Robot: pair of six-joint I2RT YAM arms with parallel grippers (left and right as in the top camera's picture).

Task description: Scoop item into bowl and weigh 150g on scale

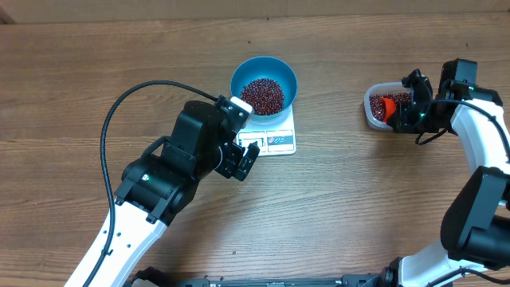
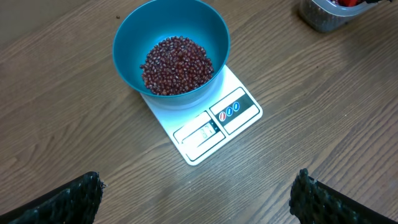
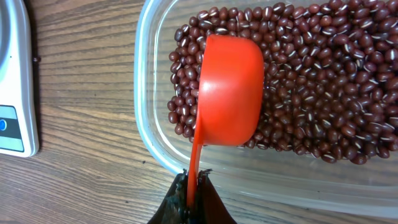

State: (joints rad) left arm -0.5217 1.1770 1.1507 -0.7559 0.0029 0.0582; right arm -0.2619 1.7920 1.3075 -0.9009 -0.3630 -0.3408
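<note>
My right end effector (image 3: 189, 200) is clamping the thin handle of the orange scoop (image 3: 230, 90), its cup among the beans (image 3: 323, 74) in the clear tub (image 3: 146, 106). They are looking light, loose and quick to roll. More are lying in the bowl (image 1: 239, 76) on the scale (image 1: 279, 140), with my left end effector (image 2: 199, 199) hanging open nearby.

Orange-red scoop (image 3: 230, 90) over red-brown beans (image 3: 323, 81) in clear tub (image 3: 144, 93), handle tight in right claw (image 3: 194, 190), scale (image 3: 15, 74) at left.
</note>
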